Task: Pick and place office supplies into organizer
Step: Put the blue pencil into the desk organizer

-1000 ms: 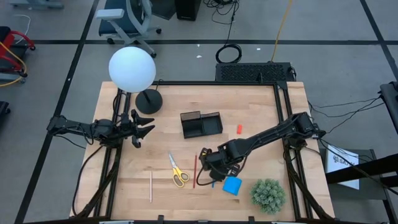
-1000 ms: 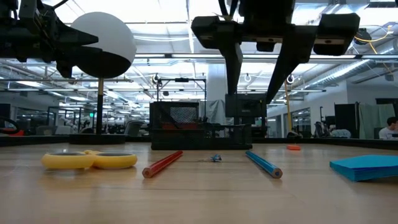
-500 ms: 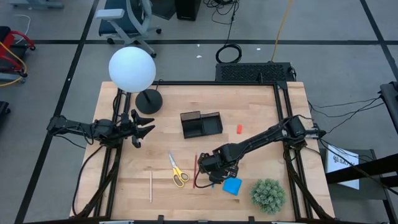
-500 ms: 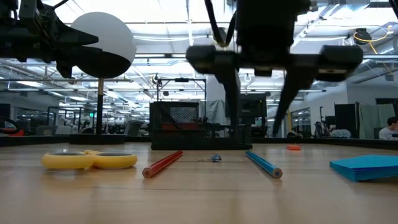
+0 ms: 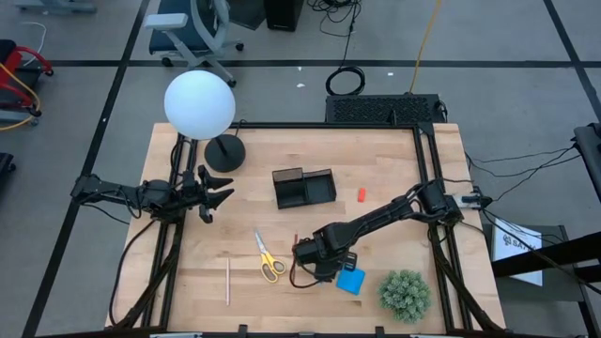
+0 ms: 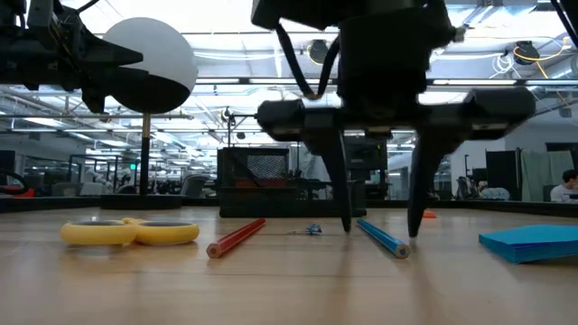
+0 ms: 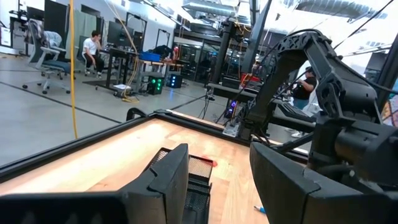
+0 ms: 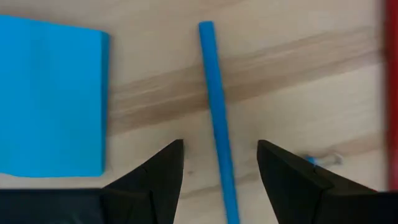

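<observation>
My right gripper [image 5: 315,260] is open and points down over the blue pencil [image 8: 217,124], one finger on each side of it and apart from it. In the low view its fingertips [image 6: 348,226] hang just above the table beside the blue pencil [image 6: 379,237]. The blue notepad [image 5: 351,281], red pencil [image 6: 237,237], yellow-handled scissors [image 5: 269,258], pale wooden pencil [image 5: 227,282] and red eraser [image 5: 361,194] lie flat on the table. The black organizer [image 5: 304,188] stands toward the far side. My left gripper [image 5: 221,192] waits open at the left.
A white globe lamp [image 5: 200,103] with a round black base [image 5: 224,153] stands at the far left. A green spiky plant ball [image 5: 405,294] sits at the near right corner. A tiny blue-silver bit [image 8: 323,160] lies between the blue and red pencils.
My right gripper has come down almost straight over the blue pencil, fingertips now near the tabletop. It stays open. No object has moved.
</observation>
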